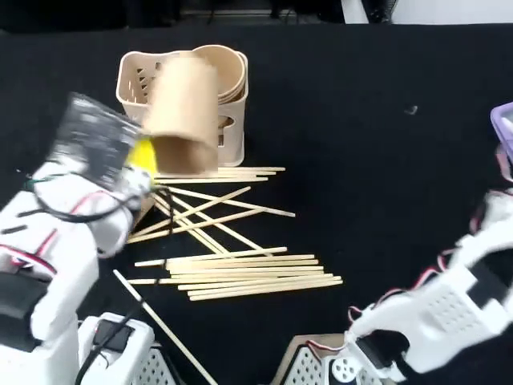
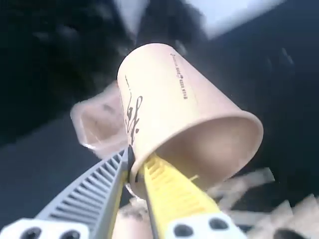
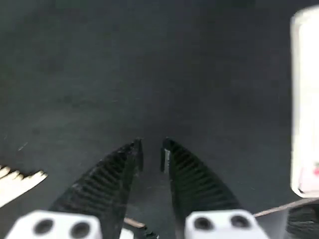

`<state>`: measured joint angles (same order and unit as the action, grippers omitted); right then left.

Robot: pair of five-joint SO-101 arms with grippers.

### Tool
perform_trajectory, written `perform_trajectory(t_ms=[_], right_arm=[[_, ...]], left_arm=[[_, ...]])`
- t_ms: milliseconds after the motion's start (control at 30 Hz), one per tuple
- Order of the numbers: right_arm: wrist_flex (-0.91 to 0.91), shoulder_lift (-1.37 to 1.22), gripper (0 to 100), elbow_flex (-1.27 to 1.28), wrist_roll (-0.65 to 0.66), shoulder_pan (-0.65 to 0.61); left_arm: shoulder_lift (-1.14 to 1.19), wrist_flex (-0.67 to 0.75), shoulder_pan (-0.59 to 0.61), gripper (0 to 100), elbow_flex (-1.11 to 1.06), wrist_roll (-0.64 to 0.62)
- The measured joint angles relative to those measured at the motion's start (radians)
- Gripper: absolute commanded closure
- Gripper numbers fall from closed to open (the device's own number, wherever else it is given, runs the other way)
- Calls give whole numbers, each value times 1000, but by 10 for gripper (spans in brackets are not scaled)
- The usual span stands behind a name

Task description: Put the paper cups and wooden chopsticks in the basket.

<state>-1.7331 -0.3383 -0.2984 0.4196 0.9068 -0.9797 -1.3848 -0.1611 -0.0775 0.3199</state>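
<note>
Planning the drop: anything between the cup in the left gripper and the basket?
Nothing visible stands in the way. The left gripper pinches the paper cup by its rim, and in the high view the cup overlaps the basket. Stacked cups take up one side of the basket, so that side looks occupied.

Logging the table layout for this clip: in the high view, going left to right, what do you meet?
From the left: left gripper → the paper cup it grips → right arm. The basket and the loose wooden chopsticks overlap the cup's span, so they are left out of the order.
</note>
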Motion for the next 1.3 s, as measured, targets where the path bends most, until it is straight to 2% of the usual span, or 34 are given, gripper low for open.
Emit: perform_trajectory(t_ms=[200, 367, 533, 800, 867, 967, 1300], right_arm=[[0, 259, 929, 193, 0, -178], [74, 583, 929, 405, 0, -213], [210, 818, 929, 695, -2, -296], [330, 921, 928, 956, -127, -451], [333, 930, 927, 984, -152, -483], [334, 951, 927, 1031, -178, -526], [430, 1131, 926, 1243, -275, -638]], left_arm=[[55, 221, 48, 970, 3, -84], [281, 264, 49, 971, 23, -92], [554, 132, 49, 971, 275, -92], [985, -299, 48, 971, 987, -95], [1074, -345, 48, 971, 1137, -95], [1135, -367, 49, 967, 1200, -97], [1148, -368, 25, 967, 1195, -68]])
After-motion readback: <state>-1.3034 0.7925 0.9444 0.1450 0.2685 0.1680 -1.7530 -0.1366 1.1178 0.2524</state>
